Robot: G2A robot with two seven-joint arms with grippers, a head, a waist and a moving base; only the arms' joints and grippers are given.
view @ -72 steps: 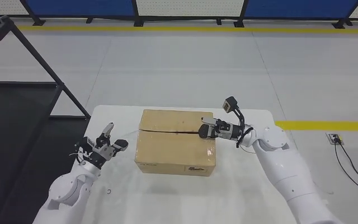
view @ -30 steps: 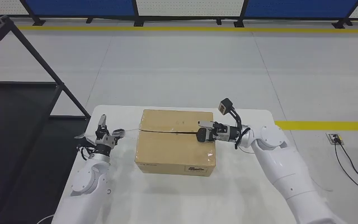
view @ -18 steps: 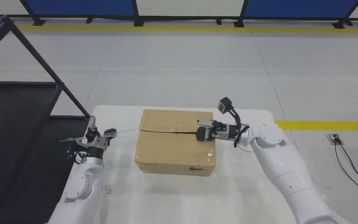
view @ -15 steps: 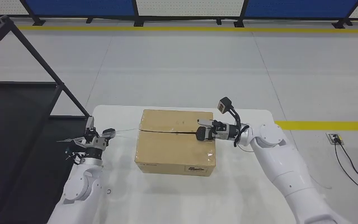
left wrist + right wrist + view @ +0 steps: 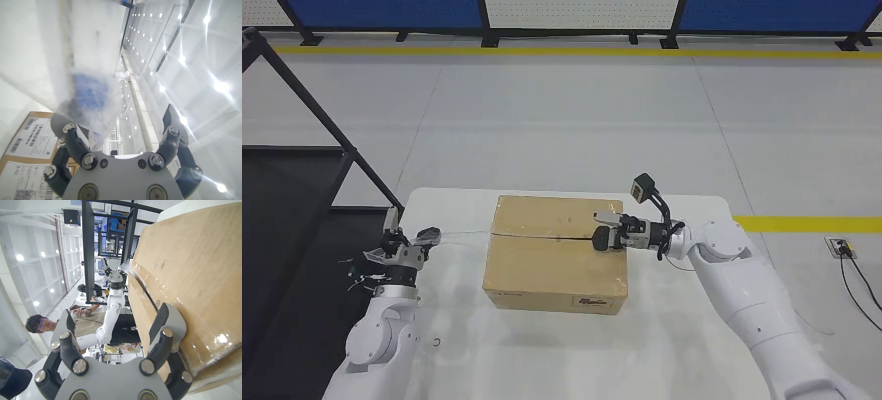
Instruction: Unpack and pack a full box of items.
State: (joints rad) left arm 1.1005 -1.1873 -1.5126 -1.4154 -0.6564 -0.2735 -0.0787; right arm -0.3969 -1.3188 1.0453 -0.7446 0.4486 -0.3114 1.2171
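Observation:
A closed cardboard box stands mid-table, its top flaps meeting at a seam. My left gripper is at the table's left edge, well clear of the box. A thin strip of clear tape runs from the seam's left end to it. In the left wrist view the gripper is open, with the filmy tape clinging to one finger, and the labelled box side sits behind. My right gripper is open at the seam's right end; one finger rests on the box top.
The white table has bare surface in front of and on both sides of the box. A black metal frame stands just left of the table, close to my left arm.
My left gripper has swung left, away from the box to the table's edge, drawing the tape strip out with it. The right gripper has stayed at the seam's right end.

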